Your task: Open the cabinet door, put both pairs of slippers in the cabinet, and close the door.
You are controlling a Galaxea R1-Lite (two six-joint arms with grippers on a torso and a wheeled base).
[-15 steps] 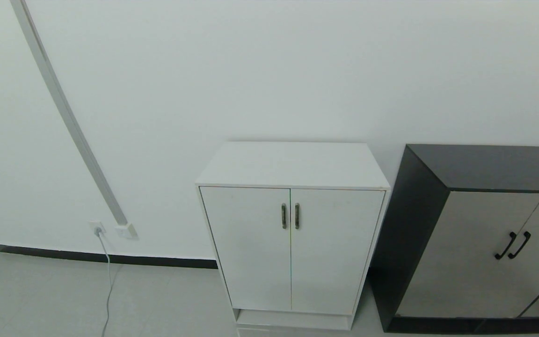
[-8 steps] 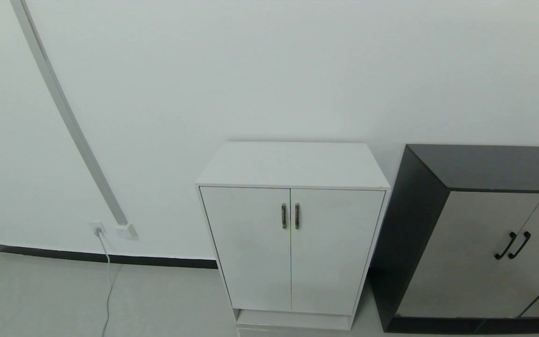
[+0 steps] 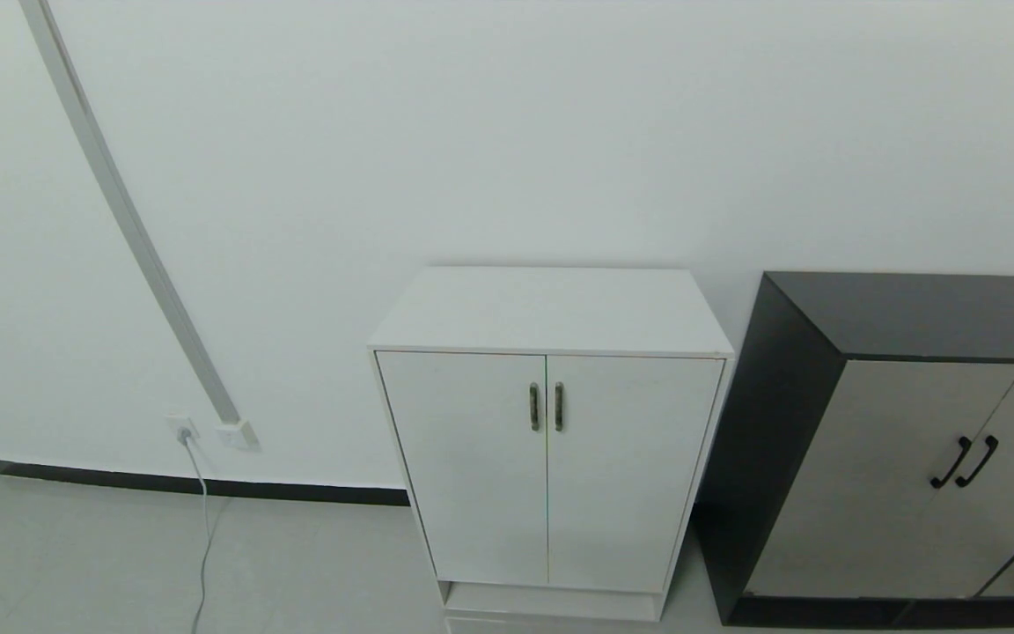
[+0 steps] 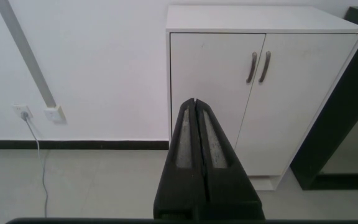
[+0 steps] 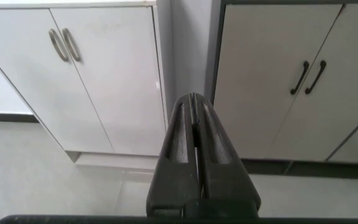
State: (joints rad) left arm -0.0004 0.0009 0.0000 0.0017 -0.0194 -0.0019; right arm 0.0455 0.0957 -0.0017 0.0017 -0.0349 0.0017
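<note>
While closed (both doors (image 3: 472, 467)), white cabinet (image 3: 549, 310) beside black cabinet (image 3: 789, 423)

Bright, even, perhaps slightly edge-warped.

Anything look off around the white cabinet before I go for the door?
Nothing stands out. The white cabinet stands square against the wall, both doors shut and flush, the two handles upright side by side. The left pincer and right pincer are shut and empty, short of it.
</note>
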